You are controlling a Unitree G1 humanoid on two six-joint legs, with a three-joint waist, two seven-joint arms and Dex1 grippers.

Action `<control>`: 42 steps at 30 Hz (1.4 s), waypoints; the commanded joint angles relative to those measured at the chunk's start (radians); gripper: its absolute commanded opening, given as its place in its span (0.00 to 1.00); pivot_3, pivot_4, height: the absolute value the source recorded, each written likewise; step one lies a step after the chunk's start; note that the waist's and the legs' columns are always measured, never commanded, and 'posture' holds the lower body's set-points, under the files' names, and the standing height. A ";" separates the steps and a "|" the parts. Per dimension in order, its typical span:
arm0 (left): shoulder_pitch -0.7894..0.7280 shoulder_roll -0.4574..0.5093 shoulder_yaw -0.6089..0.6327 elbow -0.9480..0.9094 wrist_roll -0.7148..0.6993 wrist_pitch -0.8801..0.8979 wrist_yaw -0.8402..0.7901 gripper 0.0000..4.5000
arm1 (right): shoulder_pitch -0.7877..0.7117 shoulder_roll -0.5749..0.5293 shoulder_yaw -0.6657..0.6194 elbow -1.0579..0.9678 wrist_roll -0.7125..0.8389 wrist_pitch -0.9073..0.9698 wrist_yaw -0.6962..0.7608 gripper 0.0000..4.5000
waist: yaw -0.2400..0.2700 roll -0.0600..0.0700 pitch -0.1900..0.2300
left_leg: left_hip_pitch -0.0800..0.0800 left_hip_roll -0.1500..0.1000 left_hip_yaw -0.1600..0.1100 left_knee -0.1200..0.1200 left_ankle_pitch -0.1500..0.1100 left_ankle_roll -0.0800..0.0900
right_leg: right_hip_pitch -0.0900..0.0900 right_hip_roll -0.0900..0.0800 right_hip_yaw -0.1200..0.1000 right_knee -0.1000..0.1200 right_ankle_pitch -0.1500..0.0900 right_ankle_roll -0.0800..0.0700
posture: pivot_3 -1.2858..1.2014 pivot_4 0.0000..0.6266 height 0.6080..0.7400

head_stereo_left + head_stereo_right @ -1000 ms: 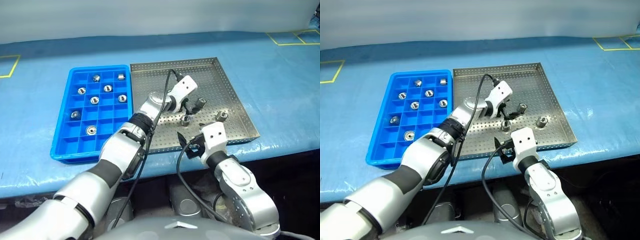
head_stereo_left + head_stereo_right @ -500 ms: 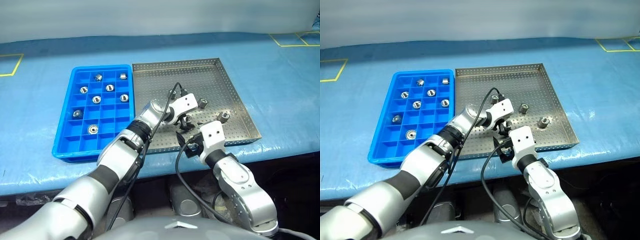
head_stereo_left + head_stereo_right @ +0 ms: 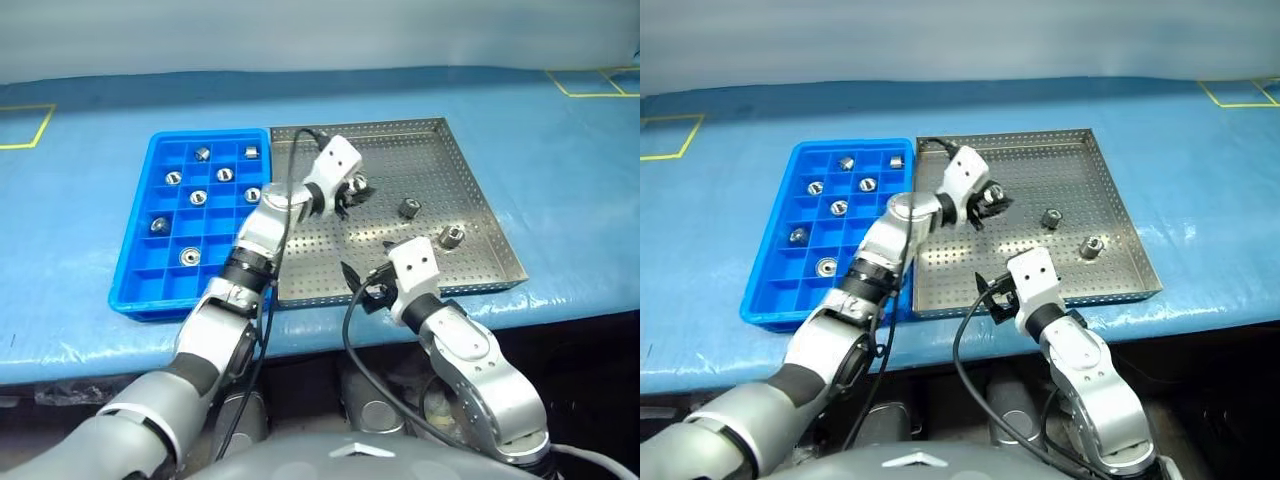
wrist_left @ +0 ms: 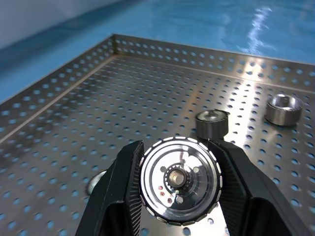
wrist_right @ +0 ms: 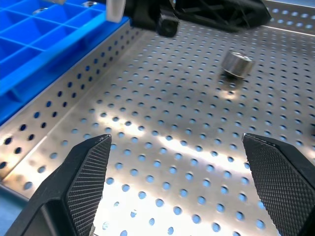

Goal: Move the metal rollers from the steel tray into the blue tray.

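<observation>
My left gripper point(image 3: 352, 190) is shut on a metal roller point(image 4: 179, 181) and holds it above the steel tray point(image 3: 430, 150), near the tray's left back part. Two more metal rollers point(image 3: 408, 208) point(image 3: 450, 237) lie on the tray's perforated floor to the right. The blue tray point(image 3: 138, 275) stands just left of the steel tray, with several rollers point(image 3: 198, 197) in its compartments. Over the steel tray's front edge, my right gripper point(image 3: 362, 290) is open with nothing between its fingers point(image 5: 88, 167).
Both trays rest on a table covered in blue cloth point(image 3: 560, 170). Yellow tape marks point(image 3: 590, 80) lie at the far right and far left. The table's front edge runs just below the trays. Black cables hang from both wrists.
My left gripper has shut on a roller at the tray's front middle and lifted it back and left, toward the blue tray. The right gripper has stayed put, open.
</observation>
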 commanded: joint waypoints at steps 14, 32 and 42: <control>0.653 0.195 0.237 -1.025 0.018 0.407 0.301 0.40 | -0.286 -0.023 0.155 0.187 0.041 -0.063 0.221 1.00 | 0.202 -0.002 0.000 | -0.001 -0.001 -0.002 0.002 0.000 -0.001 | 0.003 -0.001 -0.004 -0.002 -0.001 -0.003 | 0.60 0.24 1.00; 0.787 0.214 0.235 -1.122 -0.012 0.551 0.361 0.40 | -0.321 -0.009 0.201 0.246 0.038 -0.097 0.285 1.00 | 0.270 -0.003 0.000 | -0.001 -0.001 -0.003 0.001 0.001 -0.002 | 0.002 -0.002 -0.006 -0.003 -0.003 -0.008 | 0.62 0.24 1.00; 0.719 0.223 0.191 -1.053 -0.040 0.538 0.353 0.40 | -0.284 -0.013 0.186 0.209 0.033 -0.083 0.247 1.00 | 0.261 -0.003 0.000 | -0.002 -0.001 -0.002 0.001 0.001 -0.002 | 0.001 -0.002 -0.006 -0.003 -0.003 -0.009 | 0.60 0.24 1.00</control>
